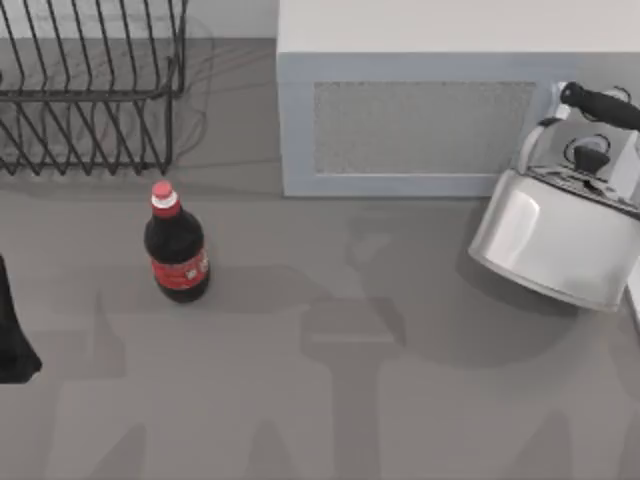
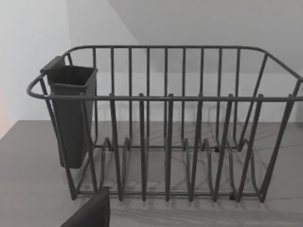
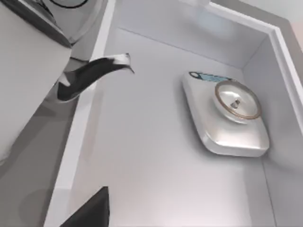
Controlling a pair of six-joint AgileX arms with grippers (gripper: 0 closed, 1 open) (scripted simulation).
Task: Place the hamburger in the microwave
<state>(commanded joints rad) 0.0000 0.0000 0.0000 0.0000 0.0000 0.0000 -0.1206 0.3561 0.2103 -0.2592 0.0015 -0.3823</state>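
Well, the microwave (image 1: pixel 420 120) sits at the upper middle of the top view, at the back of the desk (image 1: pixel 330 400). Its pale front door looks shut, so I think it has to be opened before any food can go in.

A black wire rack (image 1: pixel 90 90) stands at the upper left. A dark cola bottle (image 1: pixel 177 245) with a red cap stands just below it, well apart from the microwave. A shiny kettle (image 1: pixel 560 230) sits at the right, close to the microwave's corner, so I think a reach to the door from that side would be tight.

My left arm (image 1: pixel 12 335) waits at the left edge of the top view. A dark bit of my left hand (image 2: pixel 92 210) shows in the left wrist view, which faces the rack and its dark cup (image 2: pixel 71 113). I cannot tell if that hand is open or closed.

My right hand (image 3: pixel 92 210) shows as a dark bit too, and I cannot tell its state either. Its camera looks past the kettle's spout (image 3: pixel 94 71) into a white tray (image 3: pixel 142 156) with a small scale (image 3: pixel 227 113) lying in it.

Nothing is being carried that I can see. I think my first job is to find the hamburger.
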